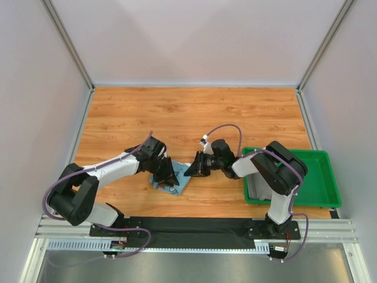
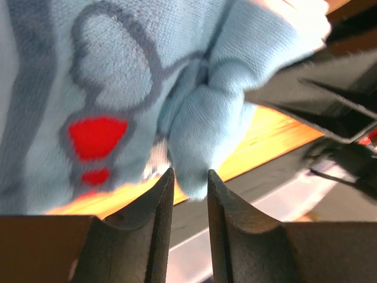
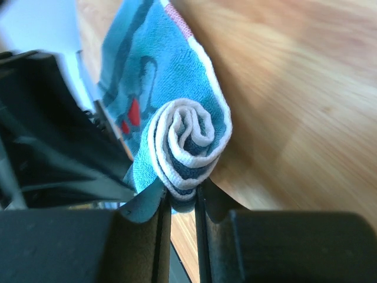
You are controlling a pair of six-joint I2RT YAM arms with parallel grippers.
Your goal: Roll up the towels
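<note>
towel (image 3: 177, 88), rolled end nipped in right gripper (image 3: 182, 191), left gripper (image 2: 189, 174) beside

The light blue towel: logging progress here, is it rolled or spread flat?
Partly rolled: in the right wrist view the light blue towel coils into a spiral at the right gripper, with a flat flap beyond.

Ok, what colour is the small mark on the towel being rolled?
Red. The mark sits on the light blue towel; left wrist view shows it best.

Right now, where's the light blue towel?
Top view: light blue towel on the table left of centre, between the left gripper and the right gripper, which pinches its rolled end.
</note>
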